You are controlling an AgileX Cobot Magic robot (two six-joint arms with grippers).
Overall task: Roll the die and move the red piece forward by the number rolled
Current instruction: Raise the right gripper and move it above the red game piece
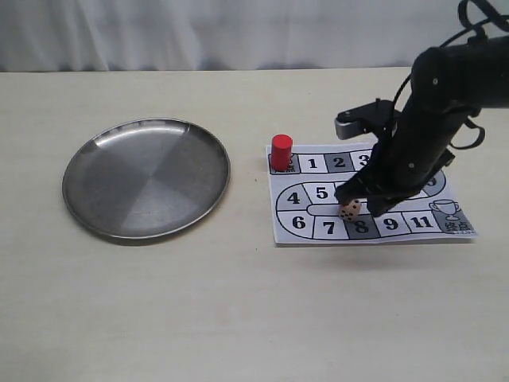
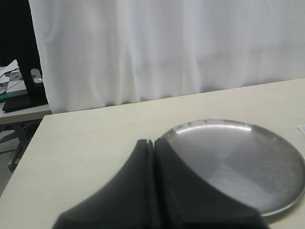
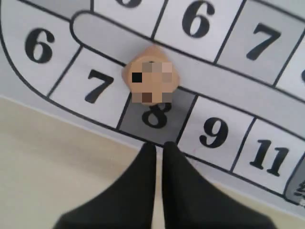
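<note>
1. Two claws are in play, and both look closed on nothing. The left gripper [image 2: 150, 144] has its dark fingers pressed flat together off to the side of the round steel plate [image 2: 238, 162]. The right gripper [image 3: 158, 146] shows only a hairline gap between its tips.
2. The small beige die with black pips [image 3: 150, 75] lies on the printed paper game board [image 1: 312, 165]. It straddles the top edge of square 8, right by square 7. From the room's side it sits just beside the right claw's tips [image 1: 364, 200], and the wrist view shows it clear of them.
3. Its upper face is too blurred to read, so no number can be taken yet.
4. The plain red cylinder piece [image 1: 281, 151] stands upright on the corner square next to square 1, which looks like the start. I judge it has not advanced.
5. The plate [image 1: 146, 178] sits well apart from the board, with nothing on it.
6. My reading is that this is partway through the task. The die has already been rolled, and the count and the red piece's move are all left to do.
</note>
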